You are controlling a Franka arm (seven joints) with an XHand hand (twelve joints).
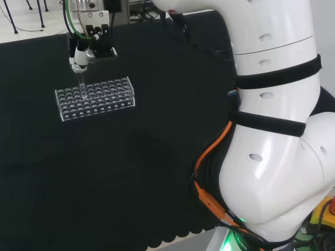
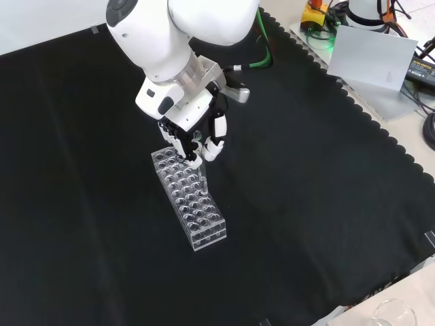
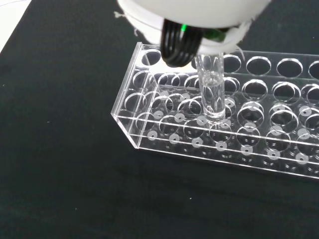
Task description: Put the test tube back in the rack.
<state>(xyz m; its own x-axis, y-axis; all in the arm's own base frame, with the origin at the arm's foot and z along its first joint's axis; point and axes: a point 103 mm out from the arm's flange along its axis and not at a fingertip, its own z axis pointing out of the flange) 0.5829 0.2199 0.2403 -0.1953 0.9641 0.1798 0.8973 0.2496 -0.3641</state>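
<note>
The robot hand (image 2: 197, 136) pinches the upright test tube (image 3: 212, 92), its bottom just above the rack (image 2: 190, 200).

A robotics lab: a white robot arm (image 1: 272, 130) works over a black cloth bench (image 2: 306, 204) holding a clear test-tube rack (image 2: 190, 204), cables and equipment (image 2: 374, 54) alongside.

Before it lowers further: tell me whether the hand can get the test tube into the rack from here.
Probably yes: the hand holds the test tube upright, its tip at the rack holes, nothing between.
</note>
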